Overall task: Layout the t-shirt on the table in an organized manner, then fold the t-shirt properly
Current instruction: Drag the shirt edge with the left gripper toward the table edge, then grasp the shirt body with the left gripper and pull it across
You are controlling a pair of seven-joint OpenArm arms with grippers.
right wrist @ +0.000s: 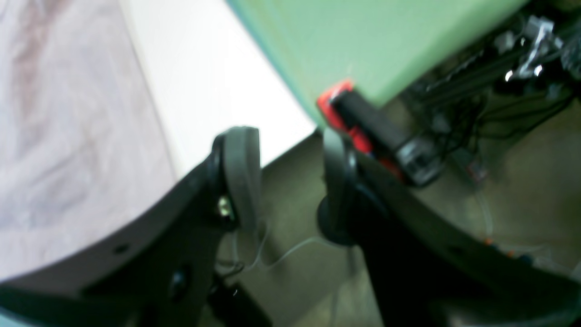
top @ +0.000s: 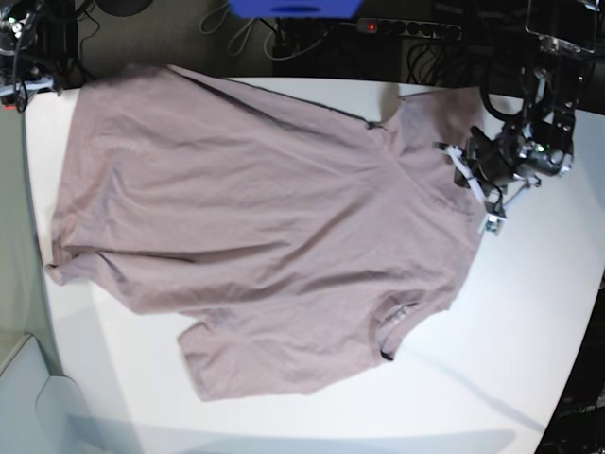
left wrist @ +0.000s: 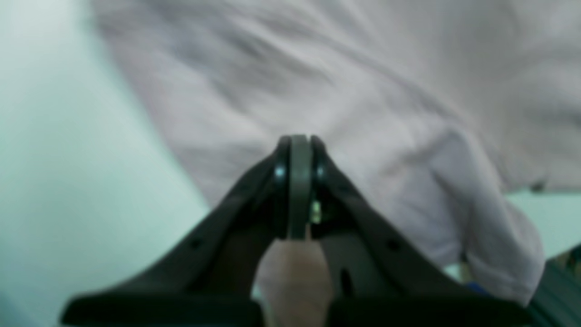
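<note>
The mauve-pink t-shirt (top: pixel 265 218) lies spread and wrinkled across the white table (top: pixel 529 312), with its neckline toward the front right. My left gripper (top: pixel 473 175) is at the shirt's right edge, by a sleeve. In the left wrist view the left gripper (left wrist: pixel 299 138) is shut, no bunch of pink fabric shows between its fingers, and the t-shirt (left wrist: pixel 363 81) fills much of the view beyond it. My right gripper (right wrist: pixel 288 141) stands open with nothing between its fingers, out past the table's (right wrist: pixel 204 68) edge over the floor, with the t-shirt (right wrist: pixel 59 136) to its left.
A red-and-black clamp (right wrist: pixel 358 122) sits at the table's edge beside a green panel (right wrist: pixel 354 41). Cables lie on the floor beyond it. A power strip (top: pixel 406 28) and a blue object (top: pixel 293 8) lie behind the table.
</note>
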